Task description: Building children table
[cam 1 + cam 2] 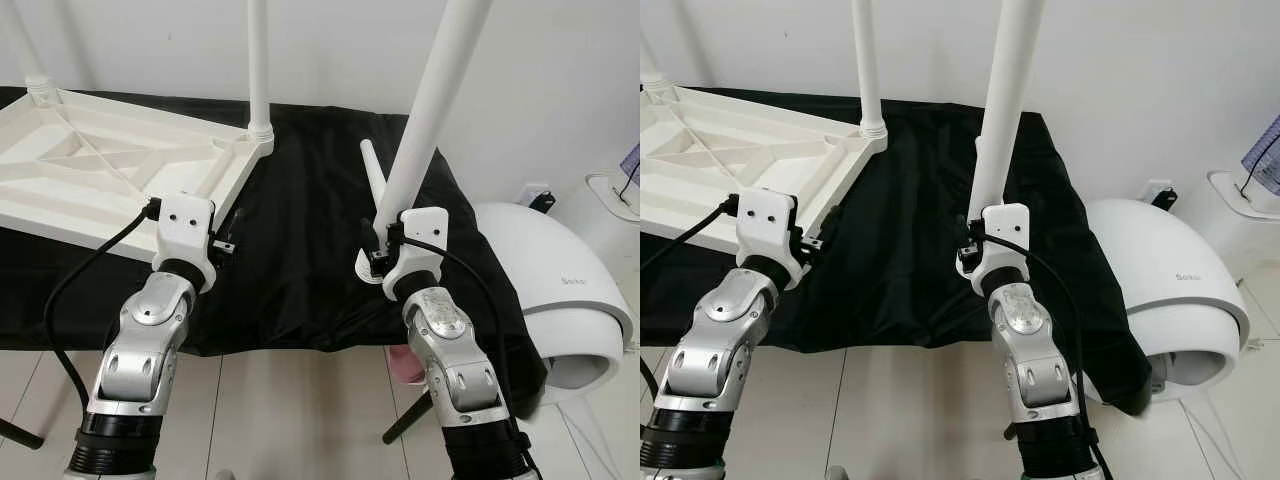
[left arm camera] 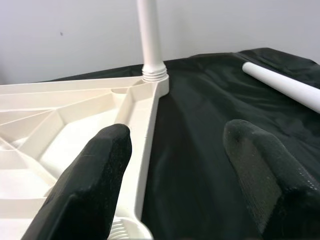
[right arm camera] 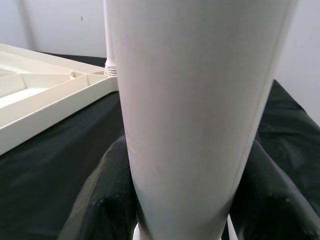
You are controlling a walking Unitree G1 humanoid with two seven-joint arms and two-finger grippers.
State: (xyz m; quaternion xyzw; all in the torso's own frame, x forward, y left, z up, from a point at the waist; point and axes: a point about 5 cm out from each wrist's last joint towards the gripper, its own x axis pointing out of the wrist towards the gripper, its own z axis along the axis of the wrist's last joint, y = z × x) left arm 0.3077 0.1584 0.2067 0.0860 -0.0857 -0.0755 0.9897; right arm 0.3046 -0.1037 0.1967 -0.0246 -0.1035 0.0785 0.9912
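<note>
Tabletop (image 1: 90, 165): white children's table top, upside down on the black cloth (image 1: 300, 250), ribbed underside facing up; its near corner lies right at the left end effector, just ahead of it.
Fitted leg (image 1: 258, 70): white, upright in the corner socket at the tabletop's far right corner, ahead of the left end effector and slightly to its right.
Second fitted leg (image 1: 38, 88): only its base is visible, at the tabletop's far left corner, well beyond the left end effector.
Held leg (image 1: 430, 110): long white tube, rising steeply from the right end effector and leaning to the right, away from the tabletop.
Loose leg (image 1: 373, 175): white, lying on the cloth just beyond the right end effector, behind the held leg.
Left end effector (image 2: 185, 165): released, black fingers (image 2: 100, 170) spread apart; one finger sits over the tabletop's near edge, the other over bare cloth.
Right end effector (image 3: 190, 200): clenched around the lower end of the held leg, a dark finger on each side of the tube.
Bench: covered by the black cloth, which hangs over the front edge below both end effectors.
White domed appliance (image 1: 550, 290): on the floor, right of the right end effector, beside the bench.
</note>
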